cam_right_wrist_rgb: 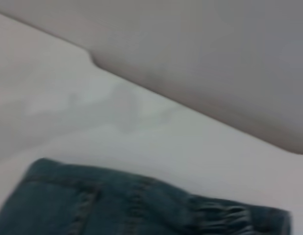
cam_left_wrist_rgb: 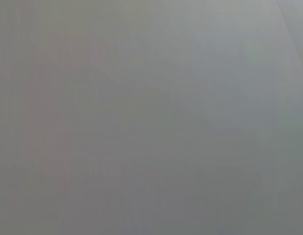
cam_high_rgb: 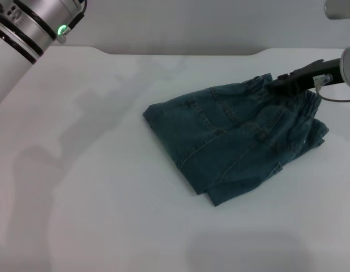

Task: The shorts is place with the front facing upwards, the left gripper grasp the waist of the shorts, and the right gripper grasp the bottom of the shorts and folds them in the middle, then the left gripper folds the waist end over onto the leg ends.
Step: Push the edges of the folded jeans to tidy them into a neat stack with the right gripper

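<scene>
The blue-green denim shorts point(cam_high_rgb: 231, 141) lie folded into a compact bundle right of the table's middle. The ruffled waist of the shorts point(cam_high_rgb: 294, 105) is on top at the bundle's far right end. My right gripper point(cam_high_rgb: 284, 85) reaches in from the right, its black tip resting at or just above that ruffled band. The right wrist view shows the shorts point(cam_right_wrist_rgb: 117, 205) and the gathered waist point(cam_right_wrist_rgb: 225, 215) close below the camera. I cannot pick out the leg ends in the bundle. Only my left arm point(cam_high_rgb: 28, 28), with its green light, shows at the far left, raised well away from the shorts.
The white table point(cam_high_rgb: 107, 198) extends to the left of and in front of the shorts. Its back edge point(cam_high_rgb: 180, 54) meets a grey wall just behind the bundle. The left wrist view is plain grey with nothing distinct in it.
</scene>
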Robot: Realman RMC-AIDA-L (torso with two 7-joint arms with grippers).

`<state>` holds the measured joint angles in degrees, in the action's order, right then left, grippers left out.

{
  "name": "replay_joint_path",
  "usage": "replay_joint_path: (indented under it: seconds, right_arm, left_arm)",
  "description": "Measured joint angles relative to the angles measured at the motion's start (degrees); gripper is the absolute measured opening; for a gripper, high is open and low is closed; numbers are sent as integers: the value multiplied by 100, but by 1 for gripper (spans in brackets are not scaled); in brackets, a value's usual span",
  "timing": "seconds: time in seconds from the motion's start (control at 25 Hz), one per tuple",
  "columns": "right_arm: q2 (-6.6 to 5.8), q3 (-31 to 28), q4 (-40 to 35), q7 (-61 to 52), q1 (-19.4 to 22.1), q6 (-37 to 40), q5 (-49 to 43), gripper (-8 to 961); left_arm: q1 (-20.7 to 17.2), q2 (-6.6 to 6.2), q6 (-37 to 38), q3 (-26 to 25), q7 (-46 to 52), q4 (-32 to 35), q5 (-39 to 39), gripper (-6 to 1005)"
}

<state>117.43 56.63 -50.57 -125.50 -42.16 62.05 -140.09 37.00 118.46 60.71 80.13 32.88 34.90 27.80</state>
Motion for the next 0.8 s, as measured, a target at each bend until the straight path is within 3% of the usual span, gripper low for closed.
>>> replay_joint_path:
  seconds: [0.8]
  right_arm:
    - [67,73,1005,217,-252,-1838,-130,339]
  left_arm:
    - [66,12,-275,120,17,79,-2,665]
